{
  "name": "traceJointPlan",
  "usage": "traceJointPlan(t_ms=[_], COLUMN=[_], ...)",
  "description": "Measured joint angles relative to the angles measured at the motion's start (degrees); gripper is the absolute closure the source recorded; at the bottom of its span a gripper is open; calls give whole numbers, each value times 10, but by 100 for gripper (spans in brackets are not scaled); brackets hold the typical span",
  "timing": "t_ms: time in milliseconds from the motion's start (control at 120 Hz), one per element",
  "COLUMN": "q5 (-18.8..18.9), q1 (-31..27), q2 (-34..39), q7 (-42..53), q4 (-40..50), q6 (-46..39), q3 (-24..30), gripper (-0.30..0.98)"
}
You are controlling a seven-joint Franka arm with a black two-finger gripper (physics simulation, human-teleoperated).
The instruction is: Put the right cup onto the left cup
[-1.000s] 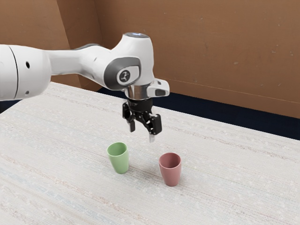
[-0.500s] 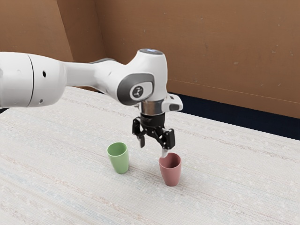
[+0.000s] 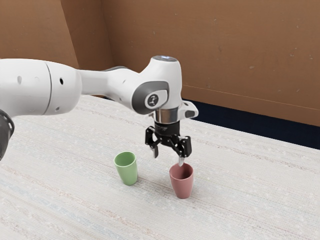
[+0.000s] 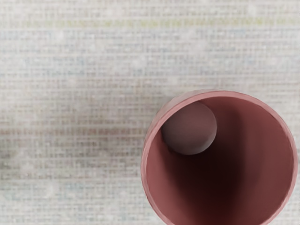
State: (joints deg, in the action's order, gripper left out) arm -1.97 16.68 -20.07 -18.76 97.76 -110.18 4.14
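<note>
Exterior view, from left to right: a green cup point(image 3: 128, 172) stands upright on your pale table point(image 3: 60, 195); your black gripper point(image 3: 168, 157) hangs over the table, its fingers point(image 3: 155, 151) spread apart; and a red cup point(image 3: 182, 186) stands upright, a fingertip at its rim, though you cannot tell whether they touch. Wrist view: you look down into the red cup's open mouth.
</note>
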Motion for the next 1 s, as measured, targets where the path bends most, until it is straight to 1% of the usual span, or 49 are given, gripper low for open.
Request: traceJointPlan(t_ms=[233, 450, 800, 858, 1000], q5=[-1, -12, -14, -14, -15], q1=[-2, -4, -3, -3, -3], q2=[-32, -41, -73, -74, -76], q7=[-13, -38, -66, -69, -76], q4=[-18, -19, -25, -25, -26], q6=[-2, -3, -7, -8, -9], q3=[-3, -8, -8, -8, -9], gripper=[0, 0, 0, 3, 14])
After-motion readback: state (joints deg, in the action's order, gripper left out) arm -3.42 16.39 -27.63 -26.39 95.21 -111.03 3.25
